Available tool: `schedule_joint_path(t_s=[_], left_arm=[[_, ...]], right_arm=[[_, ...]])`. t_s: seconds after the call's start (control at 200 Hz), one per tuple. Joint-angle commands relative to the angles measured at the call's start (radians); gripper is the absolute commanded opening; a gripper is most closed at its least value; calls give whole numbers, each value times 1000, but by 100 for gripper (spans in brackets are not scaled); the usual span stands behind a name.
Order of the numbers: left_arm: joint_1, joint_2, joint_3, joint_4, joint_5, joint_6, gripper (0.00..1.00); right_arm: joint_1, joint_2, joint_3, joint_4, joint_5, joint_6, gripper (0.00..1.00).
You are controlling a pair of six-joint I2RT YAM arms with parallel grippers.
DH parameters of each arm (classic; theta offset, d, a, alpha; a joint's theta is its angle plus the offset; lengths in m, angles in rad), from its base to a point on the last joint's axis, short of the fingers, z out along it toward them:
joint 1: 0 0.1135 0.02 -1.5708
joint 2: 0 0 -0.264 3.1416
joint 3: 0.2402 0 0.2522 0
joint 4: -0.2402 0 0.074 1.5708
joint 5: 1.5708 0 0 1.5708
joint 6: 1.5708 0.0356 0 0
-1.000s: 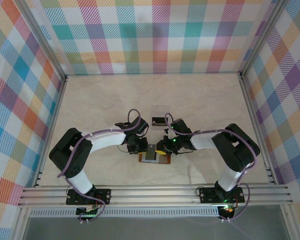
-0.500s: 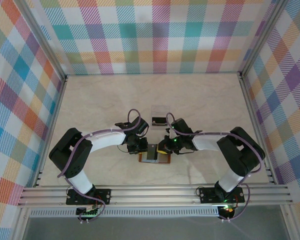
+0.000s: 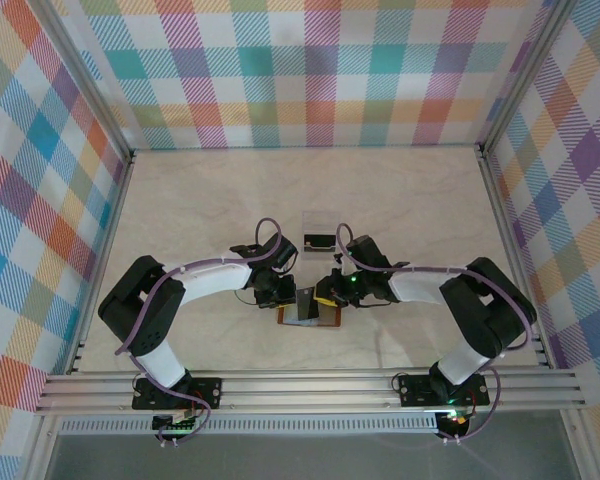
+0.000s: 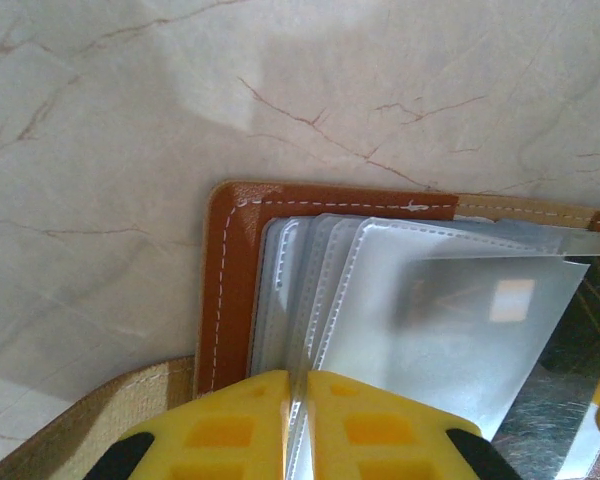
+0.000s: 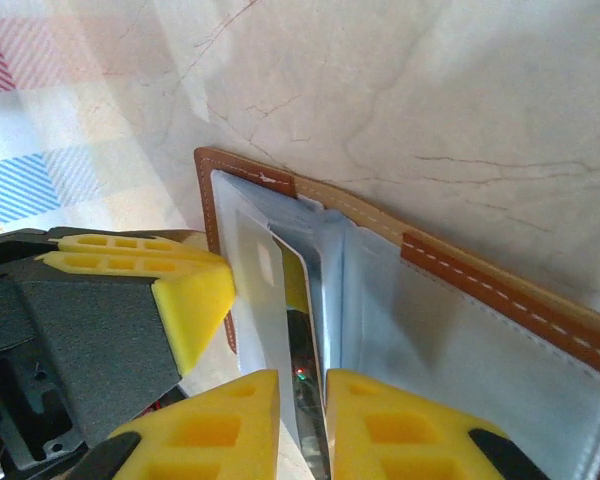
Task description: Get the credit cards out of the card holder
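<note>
Near the table [image 3: 410, 200] front, card holder [image 3: 327, 321] lies open — L gripper [image 4: 298, 425] pinched tight on its clear sleeves [image 4: 450, 320], R gripper [image 5: 302, 425] nearly shut on another leaf.

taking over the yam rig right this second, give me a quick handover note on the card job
Grippers: left gripper is shut on a clear sleeve of the card holder. The right gripper has its fingers narrowly apart astride a thin leaf at the holder's fold; card or sleeve, clamped or not, cannot tell.
Things: the card holder lies open on the table between the arms.
Done: one credit card lies farther out, by the clear plastic square.
Left: pull any cards out of the sleeves; their number is hidden.
</note>
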Motion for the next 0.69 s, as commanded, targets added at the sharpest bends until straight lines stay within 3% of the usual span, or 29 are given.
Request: schedule_joint_path(t_s=[0.0,0.255,0.455,0.69], left_arm=[[-7,52,-20,-61,-45,4,14],[-7,53,-18,-67,-47,6,13],[-7,55,-13,-67,-46,5,13],[-6,26,-30,-80,-65,-4,13]], right_arm=[[-4,41,-14,80,-69,24,21],[-4,93,-10,90,-89,19,20],[-4,88,-3,75,-102,6,12],[-4,-33,21,-182,76,-73,5]])
